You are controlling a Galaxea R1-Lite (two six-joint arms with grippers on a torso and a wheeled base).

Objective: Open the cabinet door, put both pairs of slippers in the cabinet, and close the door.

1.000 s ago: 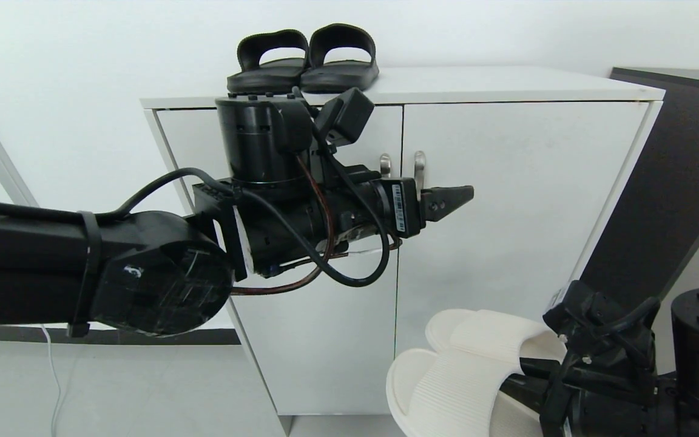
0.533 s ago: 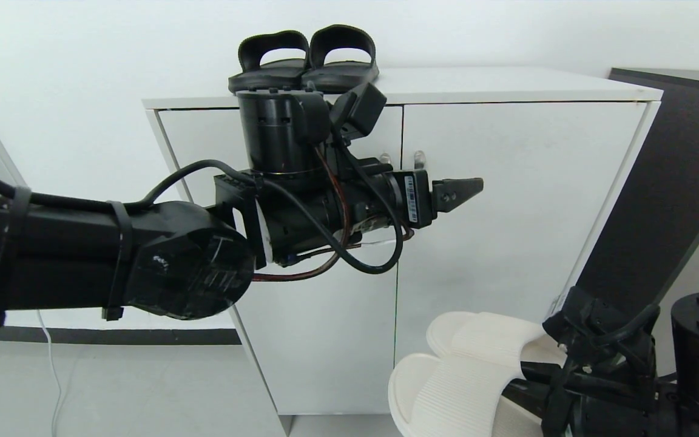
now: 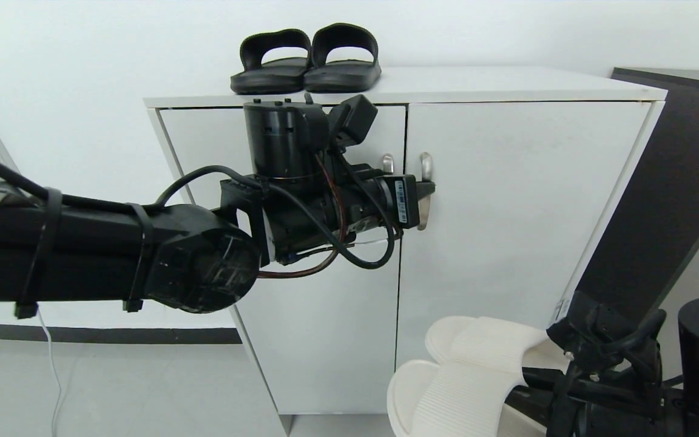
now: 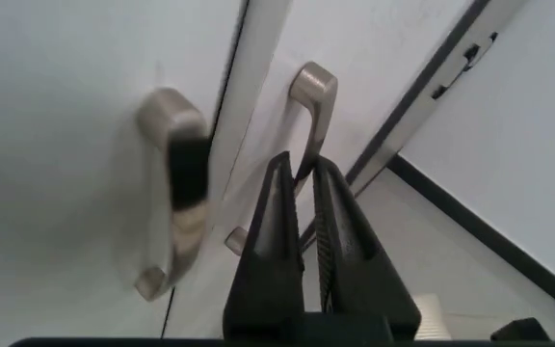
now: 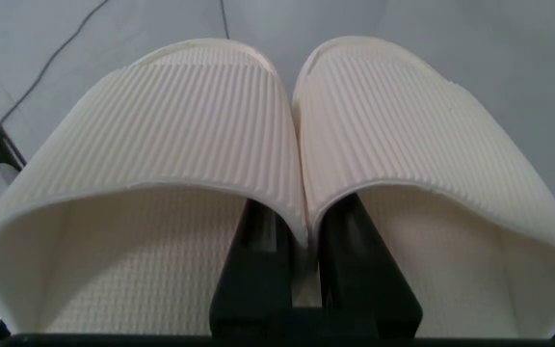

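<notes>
Head view: a white cabinet [image 3: 507, 212] stands at the centre with both doors shut, and the black slippers [image 3: 307, 60] sit side by side on its top at 12 o'clock, heels towards the camera. The left arm comes in from 9 o'clock, level with the upper part of the doors, and the left claw [image 3: 427, 191] is at the right door handle [image 3: 426, 176], just past the left door handle [image 3: 387, 162]. In the left wrist view its two fingers [image 4: 277, 231] are drawn close together, clenched on the thin metal bar of that right handle, which runs in between their tips. At 5 o'clock, low in front of the right door, the white slippers [image 3: 465, 370] hang as a pair from the right claw [image 5: 303, 217]. The right wrist view shows one finger under each ribbed strap, the two squeezing the straps' touching inner edges between them. A dark panel [image 3: 659, 212] leans beside the cabinet at 3 o'clock.
</notes>
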